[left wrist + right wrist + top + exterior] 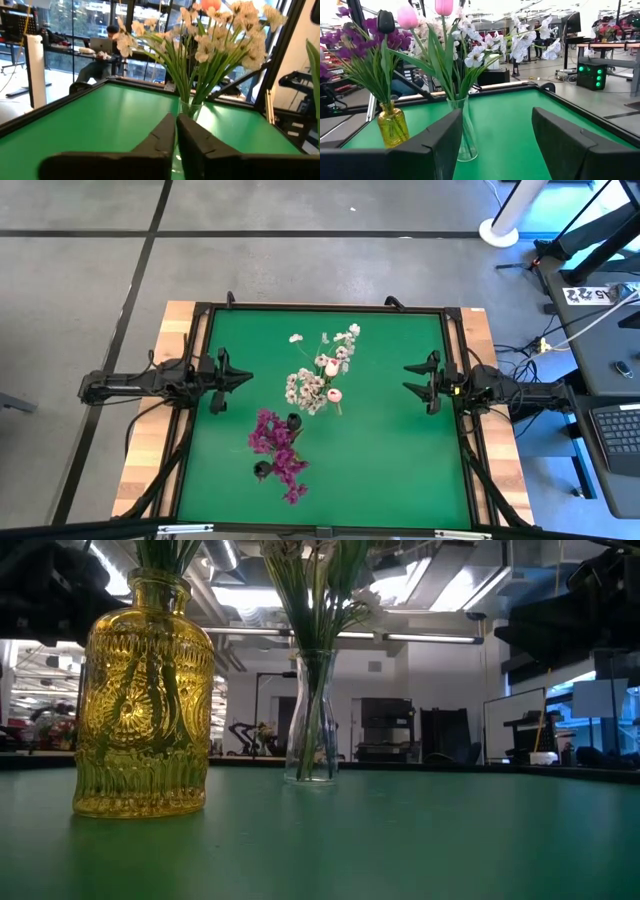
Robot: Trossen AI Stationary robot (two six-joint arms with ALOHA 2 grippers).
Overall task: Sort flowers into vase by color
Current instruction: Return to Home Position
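A clear glass vase [310,720] stands mid-table on its base. It holds white blossoms [305,385] and pink tulip buds [444,6]. Nearer the front edge, a yellow glass vase [145,700] holds magenta-purple flowers [278,448]. My left gripper [245,377] is at the table's left side, level and shut with nothing between its fingers [165,132]. It points at the clear vase [190,107]. My right gripper [407,378] is at the right side, level and open. It faces both vases [465,130] from a distance.
A black frame [320,308] borders the green mat, with wooden table edges [175,330] outside it. Bare green surface lies between each gripper and the vases. A person sits at a laptop [100,47] in the room beyond the table.
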